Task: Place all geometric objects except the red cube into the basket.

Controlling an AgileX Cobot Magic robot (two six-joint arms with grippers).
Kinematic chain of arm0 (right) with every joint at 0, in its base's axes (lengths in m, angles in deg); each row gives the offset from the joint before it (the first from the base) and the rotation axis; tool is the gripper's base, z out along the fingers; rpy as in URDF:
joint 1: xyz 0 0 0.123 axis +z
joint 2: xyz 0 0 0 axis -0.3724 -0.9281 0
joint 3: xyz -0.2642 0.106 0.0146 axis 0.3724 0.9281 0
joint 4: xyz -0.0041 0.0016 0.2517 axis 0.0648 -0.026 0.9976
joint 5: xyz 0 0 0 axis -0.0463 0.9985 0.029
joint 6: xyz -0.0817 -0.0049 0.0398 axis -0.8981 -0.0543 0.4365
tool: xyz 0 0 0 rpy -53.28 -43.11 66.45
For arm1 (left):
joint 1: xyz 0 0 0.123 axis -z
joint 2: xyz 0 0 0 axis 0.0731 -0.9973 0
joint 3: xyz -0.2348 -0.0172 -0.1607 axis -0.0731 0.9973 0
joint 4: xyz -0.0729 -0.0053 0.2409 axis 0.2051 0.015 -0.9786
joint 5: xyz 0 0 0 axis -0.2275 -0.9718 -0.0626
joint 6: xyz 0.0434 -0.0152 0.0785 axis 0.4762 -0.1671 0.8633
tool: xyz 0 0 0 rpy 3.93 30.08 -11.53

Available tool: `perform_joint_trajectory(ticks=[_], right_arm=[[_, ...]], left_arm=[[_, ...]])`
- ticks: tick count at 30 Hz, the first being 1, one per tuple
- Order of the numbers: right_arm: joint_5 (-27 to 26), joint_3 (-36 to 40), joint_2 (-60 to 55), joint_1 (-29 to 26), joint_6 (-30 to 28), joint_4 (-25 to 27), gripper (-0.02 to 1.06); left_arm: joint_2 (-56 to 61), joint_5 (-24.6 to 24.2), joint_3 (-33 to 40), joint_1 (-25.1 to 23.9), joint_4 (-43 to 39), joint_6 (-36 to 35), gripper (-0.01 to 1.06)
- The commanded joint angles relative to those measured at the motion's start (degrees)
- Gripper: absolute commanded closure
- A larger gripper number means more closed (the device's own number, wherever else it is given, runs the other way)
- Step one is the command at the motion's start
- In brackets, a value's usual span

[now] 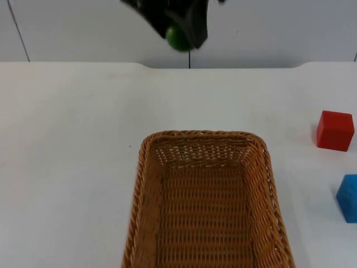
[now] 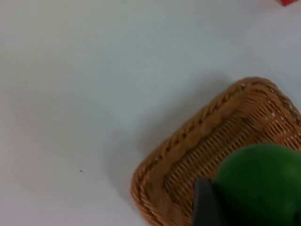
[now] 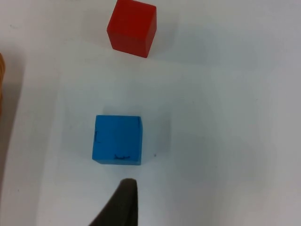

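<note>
Left hand [image 1: 187,34] grips green ball [image 1: 177,38] at top centre, beyond basket [image 1: 146,184]; early release rolls it across worktop [image 1: 67,145]. Right hand's state unclear, waits over blue cube [image 3: 117,139].

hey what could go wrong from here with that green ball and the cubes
The left gripper holds the green ball high, near the far end of the wicker basket; released there, the ball might bounce on the rim and roll across the table.

The right gripper hangs over the blue cube, and the red cube sits close beyond it; a sloppy approach could nudge or grab the wrong one.
</note>
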Motion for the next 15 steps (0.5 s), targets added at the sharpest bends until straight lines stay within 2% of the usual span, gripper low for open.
perform_joint_trajectory(ticks=[1,3,4,8,15], right_arm=[[-0.20,0.32,0.15,-0.29,-0.40,-0.01,-0.01],[-0.20,0.32,0.15,-0.29,-0.40,0.10,-0.01],[-0.20,0.32,0.15,-0.29,-0.40,0.10,-0.01],[-0.46,0.32,0.15,-0.29,-0.40,-0.03,-0.01],[-0.73,0.32,0.15,-0.29,-0.40,0.08,-0.01]], left_arm=[[3.81,7.61,8.00,1.78,0.54,-0.95,1.05],[5.99,13.79,15.69,3.16,0.55,-2.44,1.05],[5.99,13.79,15.69,3.16,0.55,-2.44,1.05],[6.34,21.65,26.09,5.96,-0.27,-4.60,1.05],[4.26,25.60,30.65,10.39,-5.40,-9.59,1.05]])
